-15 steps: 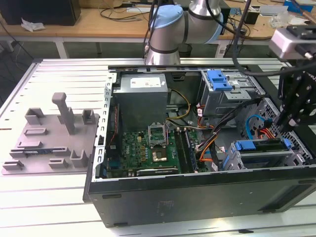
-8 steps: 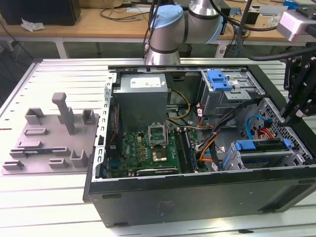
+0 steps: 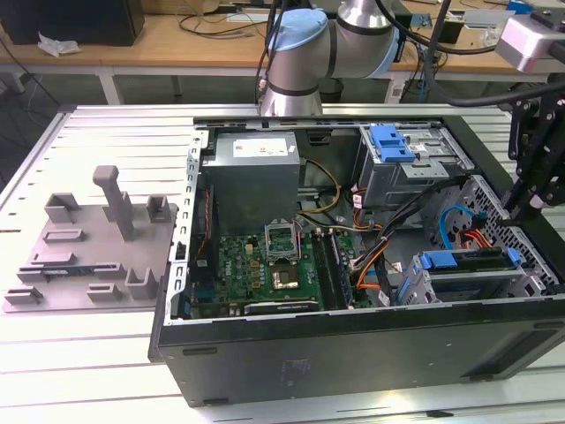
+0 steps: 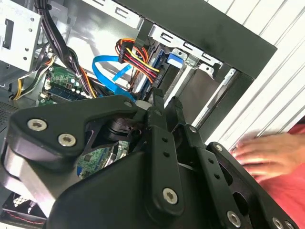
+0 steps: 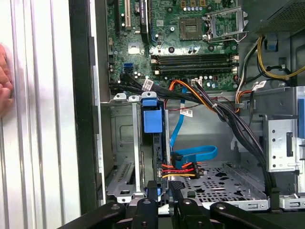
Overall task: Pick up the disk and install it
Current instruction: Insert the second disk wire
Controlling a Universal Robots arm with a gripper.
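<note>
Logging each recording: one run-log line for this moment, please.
disk: edge-on in drive cage | end effector: at cage, nearest disk | person's hand: on table beside case

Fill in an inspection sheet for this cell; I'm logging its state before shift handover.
Surface: slatted metal table bearing an open case.
Job's things: disk in its blue carrier sits in a drive bay; cables reach it.
Clutter: grey fixture plate beside the case.
Grippers: gripper poised by the disk's bay.
Cables: blue data cable, coloured power wires.
Surroundings: a hand on the table by the case; wooden bench behind.
</note>
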